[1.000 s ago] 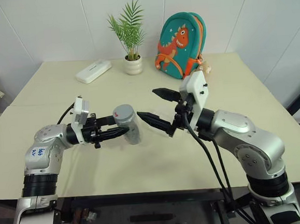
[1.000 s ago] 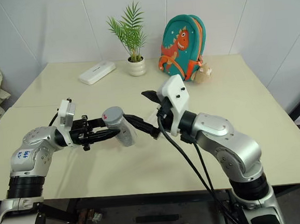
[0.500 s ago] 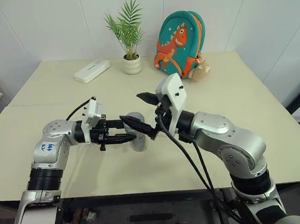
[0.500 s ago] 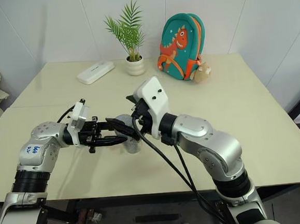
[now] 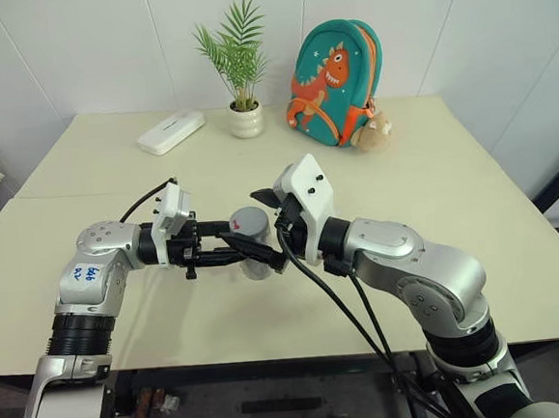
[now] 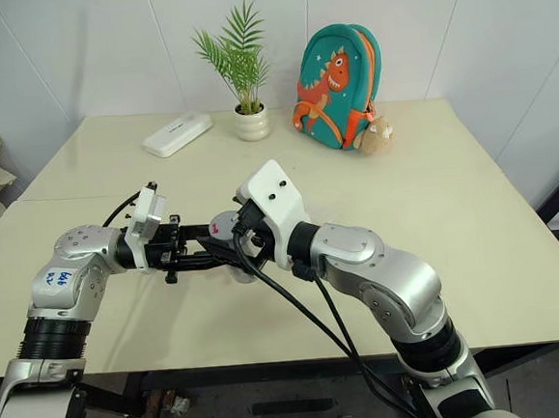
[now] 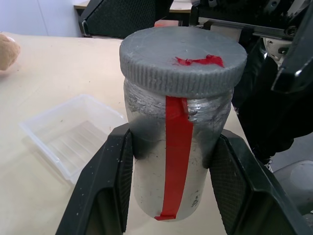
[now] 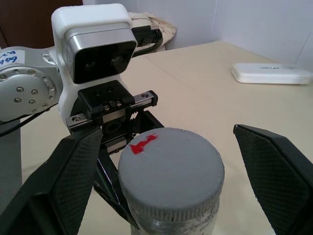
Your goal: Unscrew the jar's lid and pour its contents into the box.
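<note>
The silvery-grey jar [image 7: 146, 166] with a red strip down its side stands upright above the table, and my left gripper [image 7: 172, 139] is shut on its body from both sides. Its grey lid [image 8: 171, 164], marked in red, sits on top. My right gripper [image 8: 168, 142] is open; its fingers [image 8: 63, 171] stand on either side of the lid, apart from it. In the left eye view the jar [image 5: 253, 232] sits between the two hands above the table's middle. The clear box [image 7: 73, 134] lies on the table behind the jar. The contents are hidden inside.
At the back of the table [image 5: 471, 184] stand a white plant pot [image 5: 246, 121], a flat white case [image 5: 171, 132], a teal dinosaur backpack [image 5: 334, 69] and a small plush toy [image 5: 372, 129]. The right arm's cables hang off the front edge.
My right gripper has moved left to the jar, and its open fingers now stand on either side of the lid. The left gripper keeps its hold and has moved a little to the right with the jar.
</note>
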Tool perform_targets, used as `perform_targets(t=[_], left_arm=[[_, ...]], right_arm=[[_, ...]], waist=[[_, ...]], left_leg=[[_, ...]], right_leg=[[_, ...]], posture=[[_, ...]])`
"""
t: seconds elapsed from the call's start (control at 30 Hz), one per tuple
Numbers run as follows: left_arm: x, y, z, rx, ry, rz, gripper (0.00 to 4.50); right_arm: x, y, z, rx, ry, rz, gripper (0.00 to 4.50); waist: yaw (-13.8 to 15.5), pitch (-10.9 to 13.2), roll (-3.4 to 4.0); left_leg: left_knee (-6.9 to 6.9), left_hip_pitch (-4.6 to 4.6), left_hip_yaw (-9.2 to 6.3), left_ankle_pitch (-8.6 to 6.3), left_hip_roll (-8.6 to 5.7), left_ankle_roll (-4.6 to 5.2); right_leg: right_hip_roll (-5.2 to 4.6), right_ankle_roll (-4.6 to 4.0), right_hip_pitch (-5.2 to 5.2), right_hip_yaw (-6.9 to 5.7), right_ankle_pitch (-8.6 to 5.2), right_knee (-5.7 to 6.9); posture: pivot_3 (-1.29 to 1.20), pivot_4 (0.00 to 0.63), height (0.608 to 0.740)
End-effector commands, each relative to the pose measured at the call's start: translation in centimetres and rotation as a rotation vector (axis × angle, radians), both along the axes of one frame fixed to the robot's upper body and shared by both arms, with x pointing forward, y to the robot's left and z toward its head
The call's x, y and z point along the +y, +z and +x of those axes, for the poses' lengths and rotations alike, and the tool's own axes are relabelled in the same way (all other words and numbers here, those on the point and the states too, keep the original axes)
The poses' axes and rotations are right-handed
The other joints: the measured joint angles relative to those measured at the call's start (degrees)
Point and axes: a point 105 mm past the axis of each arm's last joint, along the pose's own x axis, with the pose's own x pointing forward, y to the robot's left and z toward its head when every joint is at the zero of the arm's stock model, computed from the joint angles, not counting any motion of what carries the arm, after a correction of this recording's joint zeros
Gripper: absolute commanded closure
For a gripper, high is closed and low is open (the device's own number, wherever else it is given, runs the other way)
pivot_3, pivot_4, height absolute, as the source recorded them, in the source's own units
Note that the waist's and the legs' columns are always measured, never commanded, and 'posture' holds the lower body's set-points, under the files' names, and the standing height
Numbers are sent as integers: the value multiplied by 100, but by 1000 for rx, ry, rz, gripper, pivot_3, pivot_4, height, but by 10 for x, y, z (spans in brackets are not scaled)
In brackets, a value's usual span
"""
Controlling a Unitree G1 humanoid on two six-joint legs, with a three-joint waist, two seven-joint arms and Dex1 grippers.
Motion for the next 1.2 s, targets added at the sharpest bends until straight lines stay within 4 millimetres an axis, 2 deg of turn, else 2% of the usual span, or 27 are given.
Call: perform_targets(t=[0.03,0.37,0.57,0.7,0.8,0.97,1.2], left_arm=[[0,19,0,-61,13,-6,2626],[-2,24,5,-40,41,-18,2626],[-2,23,6,-35,46,-12,2626],[-4,23,6,-36,48,-11,2626],[-4,23,7,-39,51,-11,2626],[-5,23,5,-37,43,-10,2626],[-6,20,0,-20,-13,12,2626]], right_arm=[[2,11,-1,-65,-37,23,0],[4,13,9,-58,-130,62,0],[6,14,7,-53,-116,76,0],[10,9,2,-29,-79,76,891],[11,9,1,-22,-62,76,1868],[14,13,-5,-48,2,70,1939],[19,26,-39,-107,320,70,1939]], waist=[[1,0,0],[-10,0,0],[-9,0,0],[-11,0,0],[-11,0,0],[-12,0,0],[-11,0,0]], left_leg=[[0,0,0,0,0,0],[-6,-2,1,0,0,0],[-7,-3,2,0,0,0],[-7,-3,2,0,0,0],[-7,-3,2,0,0,0],[-7,-3,2,0,0,0],[-8,-4,3,0,0,0]], right_leg=[[0,0,0,0,0,0],[1,-2,-6,1,-1,0],[1,-2,-7,1,-2,0],[1,-2,-7,1,-2,0],[1,-3,-7,1,-2,0],[1,-3,-7,1,-2,0],[1,-3,-7,1,-2,-2]], posture=[[0,150,740],[0,150,740],[0,150,740],[0,150,740],[0,150,740],[0,150,740],[0,150,740]])
